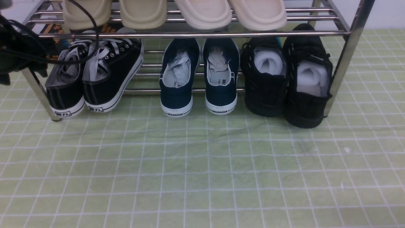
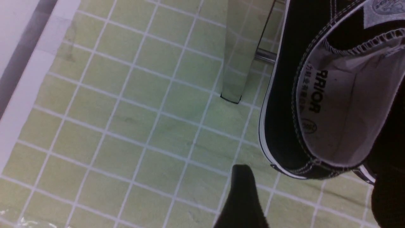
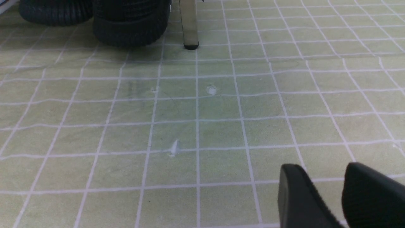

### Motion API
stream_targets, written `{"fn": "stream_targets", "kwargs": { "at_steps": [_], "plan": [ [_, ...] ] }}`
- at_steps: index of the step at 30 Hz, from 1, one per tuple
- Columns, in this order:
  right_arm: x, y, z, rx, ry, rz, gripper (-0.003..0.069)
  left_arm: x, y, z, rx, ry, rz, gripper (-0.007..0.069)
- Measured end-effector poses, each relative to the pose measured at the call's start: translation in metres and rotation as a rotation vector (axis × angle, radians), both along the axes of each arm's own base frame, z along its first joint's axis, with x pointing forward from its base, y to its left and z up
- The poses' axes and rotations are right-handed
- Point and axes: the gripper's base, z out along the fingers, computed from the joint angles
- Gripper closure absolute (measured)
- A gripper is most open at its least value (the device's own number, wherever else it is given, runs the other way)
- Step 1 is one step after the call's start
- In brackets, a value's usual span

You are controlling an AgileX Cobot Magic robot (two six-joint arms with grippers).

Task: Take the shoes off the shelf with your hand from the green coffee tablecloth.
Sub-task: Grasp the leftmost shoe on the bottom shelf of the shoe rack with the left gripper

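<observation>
– Progress first: are the shoes (image 1: pixel 95 76) off the shelf (image 1: pixel 190 34) yet?

– No. Both black canvas sneakers sit at the left end of the lower tier, toes in on the bars and white heels hanging out over the green coffee tablecloth (image 1: pixel 202 164). Neither has been lifted.

– And the left hand (image 2: pixel 310 190)?

– It is right at them. In the left wrist view its jaws are spread wide, one black finger (image 2: pixel 240 193) just outside the heel of a sneaker and the other dark at the frame's edge on the far side of that shoe's opening. I cannot tell whether either finger touches the canvas. It pinches nothing.

– The right hand (image 3: pixel 332 193)?

– Low over bare cloth, well apart from the sneakers, near the shelf leg beside the all-black shoes (image 1: pixel 284 79). Its two tips stand a little apart with only cloth showing between them, so it holds nothing.

– So what is done?

– I judge only the approach. Closing on the heel, drawing the shoe out from under the upper bar and setting it on the cloth all remain, and then the second sneaker.

– Anything in the way?

– The navy slip-ons (image 1: pixel 199 76) sit near but not touching, and the cloth in front lies open.
</observation>
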Motion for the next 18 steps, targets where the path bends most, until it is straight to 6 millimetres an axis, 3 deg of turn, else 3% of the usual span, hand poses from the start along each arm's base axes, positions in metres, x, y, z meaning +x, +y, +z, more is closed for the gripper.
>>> {"fn": "stream_targets", "kwargs": {
  "at_steps": [18],
  "plan": [
    [0.000,0.000,0.000,0.000,0.000,0.000,0.0420,0.041,-0.001,-0.052,0.011,0.015,-0.042,0.0120]
  ]
}}
